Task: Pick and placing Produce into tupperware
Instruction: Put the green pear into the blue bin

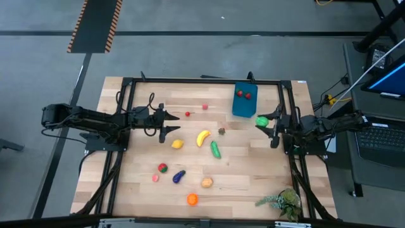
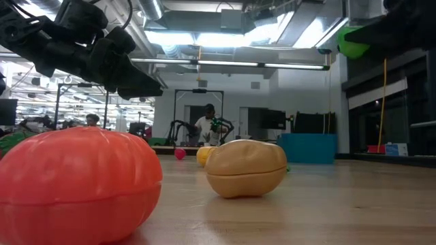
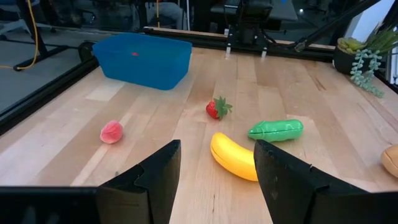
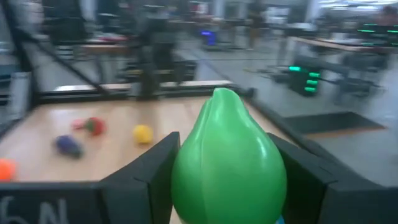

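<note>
Right tool point(image 1: 262, 120), at the right side of the wooden desk point(image 1: 253, 171), pinches a green pear point(image 1: 261, 120) between its two fingers; the pear is off the surface, just beside the near right corner of the blue tupperware point(image 1: 245, 100). In the right wrist view the pear point(image 4: 227, 165) fills the gap between both dark fingers point(image 4: 146, 180). In the low view it point(image 2: 354, 41) shows high at the upper right.

The tupperware stands near the far edge of the desk, right of centre, with two red pieces point(image 1: 243, 95) inside it.

Left tool point(image 1: 172, 121) hangs over the left-centre of the desk with its fingers point(image 3: 158, 180) spread and nothing between them. Ahead of it lie a yellow banana point(image 1: 202, 137), a green cucumber point(image 1: 216, 149) just beside the banana, and a small strawberry point(image 1: 222, 131).

Other produce on the desk: a lemon point(image 1: 177, 144); a small red piece point(image 1: 188, 114) and a pink piece point(image 1: 205, 107) toward the far side; a red-and-green piece point(image 1: 162, 168), a pink piece point(image 1: 155, 178), a purple eggplant point(image 1: 179, 177), a tan piece point(image 1: 207, 182) and an orange piece point(image 1: 192, 199) toward the near side.

A leafy plant sprig point(image 1: 281, 201) sits at the near right corner.
</note>
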